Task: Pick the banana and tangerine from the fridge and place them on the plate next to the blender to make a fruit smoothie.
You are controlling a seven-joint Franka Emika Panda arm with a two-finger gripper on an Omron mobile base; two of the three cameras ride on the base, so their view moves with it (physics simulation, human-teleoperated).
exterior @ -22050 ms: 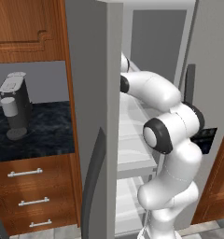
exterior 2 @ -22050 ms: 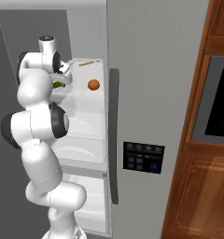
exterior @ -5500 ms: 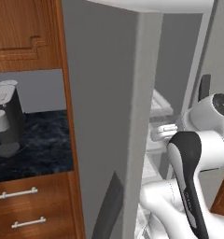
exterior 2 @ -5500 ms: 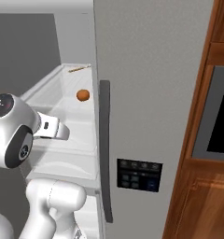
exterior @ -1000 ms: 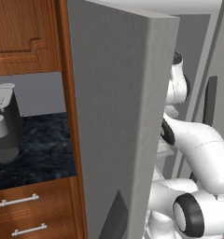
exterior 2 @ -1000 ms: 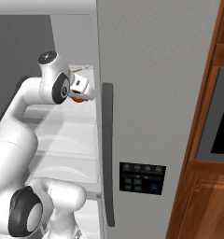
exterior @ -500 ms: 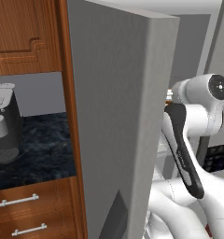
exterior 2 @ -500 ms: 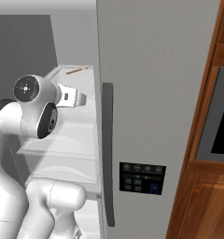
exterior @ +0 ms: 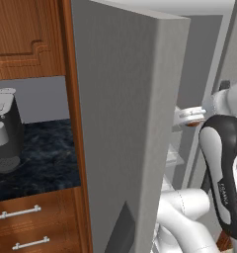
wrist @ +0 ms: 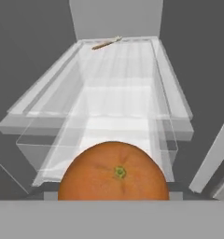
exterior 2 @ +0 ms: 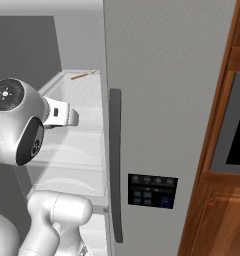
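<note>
Nearest the camera, at the bottom centre of the hand view, the tangerine [wrist: 114, 172] bulks large with its green stem scar facing out, pressed close against the gripper. From that, and from the sliver of orange under the gripper [exterior: 183, 116] at the right middle of the left base view, I judge the gripper clasped on the tangerine rather than loose. A few seconds ago the fruit sat by itself on the white shelf [wrist: 115, 100]. A second ago the hand was reaching in to it, and now that spot on the shelf is bare in the right base view and the hand has drawn back toward the front edge. So the pick looks done and the fruit is off the shelf, hanging just in front of the fridge [exterior 2: 162, 100] opening. What is left for this fruit is the carry to the plate by the blender, and the open door [exterior: 125, 123] standing close on the left looks like the thing to clear on the way out. Farther in, at the back of the shelf near the top of the hand view, lies a thin brownish stick-like thing [wrist: 104, 45]; I cannot tell whether it is the banana. Beyond the door, at the left edge of the left base view, a coffee machine [exterior: 4, 128] stands on the dark worktop [exterior: 46, 153].
</note>
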